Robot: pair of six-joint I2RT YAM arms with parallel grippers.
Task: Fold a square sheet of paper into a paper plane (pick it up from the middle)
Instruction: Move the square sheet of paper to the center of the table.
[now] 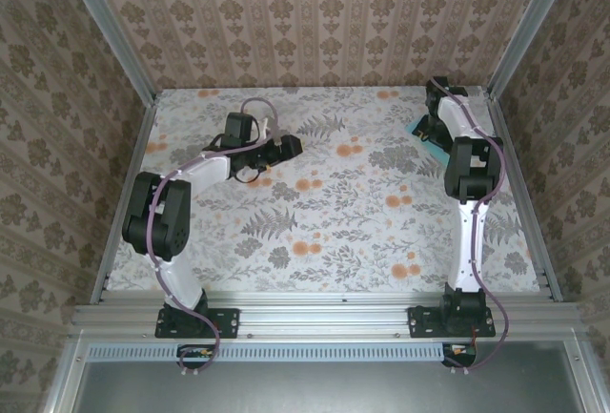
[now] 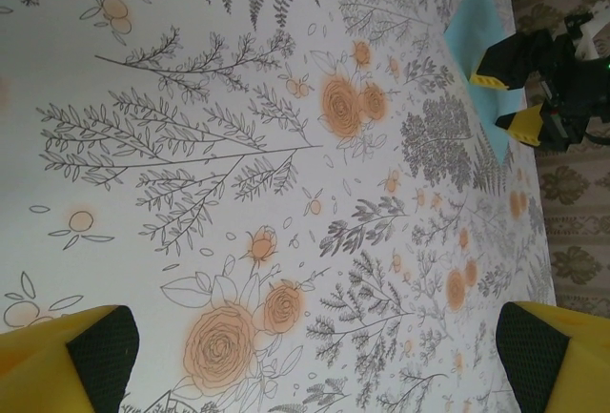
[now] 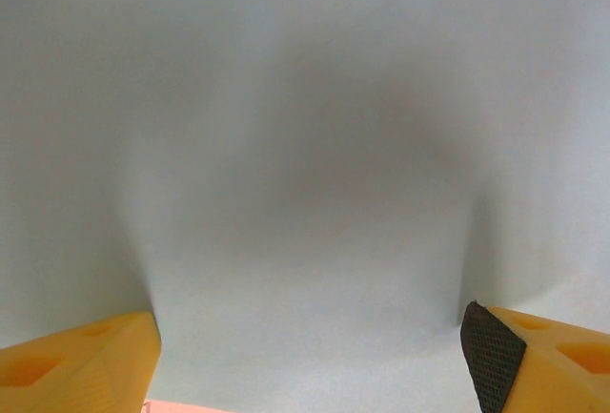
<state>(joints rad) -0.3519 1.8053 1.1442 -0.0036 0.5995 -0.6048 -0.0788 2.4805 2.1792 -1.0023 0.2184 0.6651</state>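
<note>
The square sheet of paper (image 1: 417,130) lies flat at the far right of the floral table, turquoise side up. My right gripper (image 1: 434,133) points down onto its middle. In the right wrist view the sheet (image 3: 305,146) spans the whole gap of the right gripper (image 3: 310,346). The jaws stand wide apart, both fingertips (image 3: 86,361) rest on the paper, and faint creases run up from them. The left wrist view shows the sheet (image 2: 477,22) far off under the right gripper (image 2: 507,101). My left gripper (image 2: 310,356) is open over bare tabletop left of centre (image 1: 294,146).
The table's back wall and the aluminium corner post (image 1: 496,89) stand close behind the right gripper. The right frame rail (image 1: 519,194) runs just beside that arm. Patterned tabletop (image 1: 362,203) stretches between the two arms.
</note>
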